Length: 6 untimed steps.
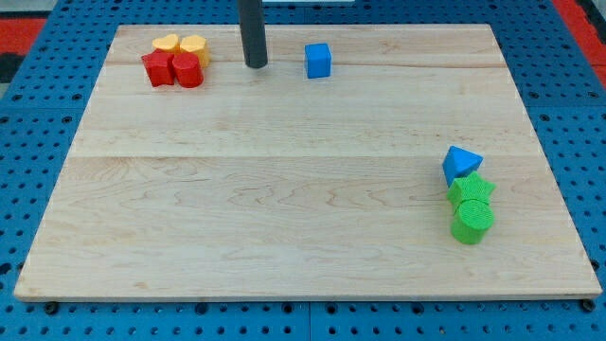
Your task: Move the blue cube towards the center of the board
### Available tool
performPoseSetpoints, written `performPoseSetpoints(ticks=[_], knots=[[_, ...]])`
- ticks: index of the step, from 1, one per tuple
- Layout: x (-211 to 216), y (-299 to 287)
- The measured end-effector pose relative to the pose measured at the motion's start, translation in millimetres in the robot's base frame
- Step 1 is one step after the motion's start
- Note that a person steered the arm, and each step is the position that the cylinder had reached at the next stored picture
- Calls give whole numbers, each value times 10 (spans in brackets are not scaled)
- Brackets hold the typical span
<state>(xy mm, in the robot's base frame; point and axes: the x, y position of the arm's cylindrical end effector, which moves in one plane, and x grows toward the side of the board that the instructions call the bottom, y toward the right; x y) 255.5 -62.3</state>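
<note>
The blue cube sits near the view's top edge of the wooden board, a little right of the middle. My tip touches the board to the cube's left, about a cube and a half's width away and not touching it. The dark rod rises straight up out of the view's top.
At the view's top left sits a cluster: a yellow heart-like block, a yellow hexagonal block, a red star-like block and a red cylinder. At the right are a blue triangular block, a green star and a green cylinder.
</note>
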Motion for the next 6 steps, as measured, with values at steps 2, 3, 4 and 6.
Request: performPoseSetpoints(ticks=[2, 3, 4, 6], knots=[[-46, 946], [392, 1087], [904, 1252], [894, 932]])
